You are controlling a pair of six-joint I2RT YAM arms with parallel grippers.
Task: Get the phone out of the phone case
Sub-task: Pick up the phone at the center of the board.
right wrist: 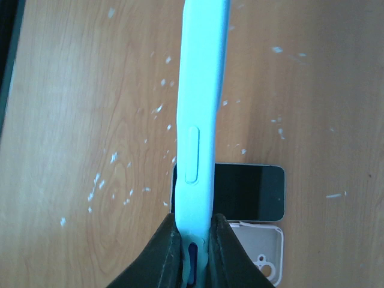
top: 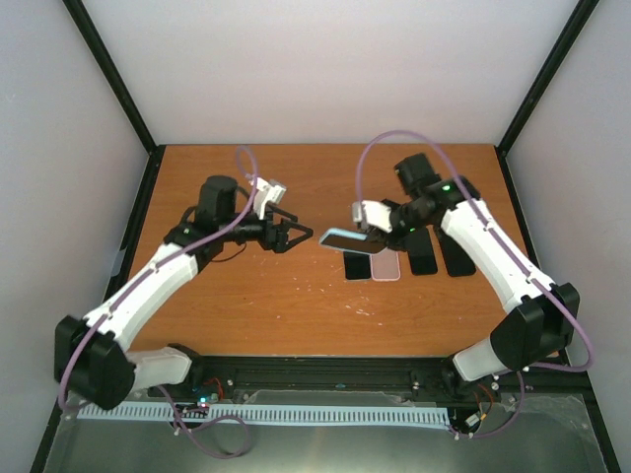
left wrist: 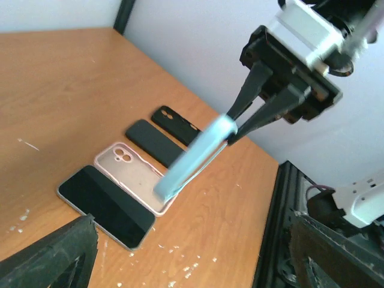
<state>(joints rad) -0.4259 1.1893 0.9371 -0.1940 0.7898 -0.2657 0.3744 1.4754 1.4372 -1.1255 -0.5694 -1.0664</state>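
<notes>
Right gripper (top: 378,229) clamped tight on one end of the light-blue phone case (top: 340,237), held clear of the table (top: 246,305) above a black phone (left wrist: 108,207) and a pink case (left wrist: 135,180). Left gripper (top: 296,236) jaws wide apart, empty, near the case's free end.

Light blue phone case (right wrist: 201,120) with a long side button, held aloft edge-on and tilted, one end clamped in the right pincer (right wrist: 195,243)

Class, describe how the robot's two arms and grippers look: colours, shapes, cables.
The left arm and right arm have white shells, black joints and a purple cable looping along each. The left gripper and right gripper have slim black fingers with a white block behind.
</notes>
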